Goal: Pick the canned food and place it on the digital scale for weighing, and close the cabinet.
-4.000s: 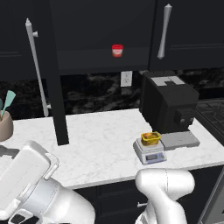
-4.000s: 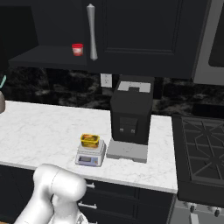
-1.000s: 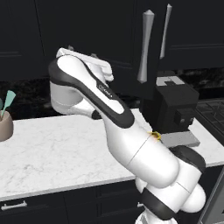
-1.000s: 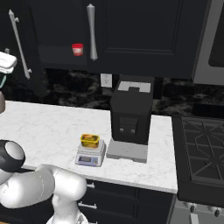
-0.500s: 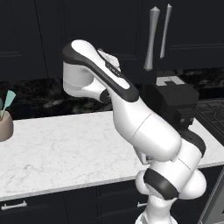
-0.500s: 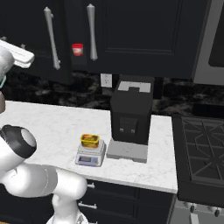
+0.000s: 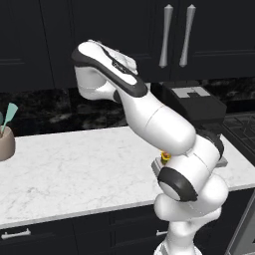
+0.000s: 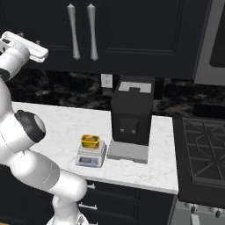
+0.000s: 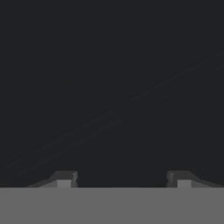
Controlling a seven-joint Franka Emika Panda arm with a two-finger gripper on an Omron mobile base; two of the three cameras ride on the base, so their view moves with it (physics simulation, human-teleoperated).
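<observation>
Can [image 8: 90, 140] sits on the scale [image 8: 90, 157], near edge of the counter [image 8: 66, 127], left of the black machine [image 8: 131, 116]. Cabinet [image 8: 132, 35] doors look shut. Fingers [image 9: 124, 178] apart, holding nothing, facing a dark panel. Can judged rigid, light, smooth-walled; grip across its sides.

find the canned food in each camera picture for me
Left base view: the canned food is a yellow sliver at centre right, mostly hidden behind the arm.
Right base view: the canned food sits on the digital scale, lower left of centre.
Hand view: dark cabinet surface, no can.
Shared landmark: the black boxy machine.
</observation>
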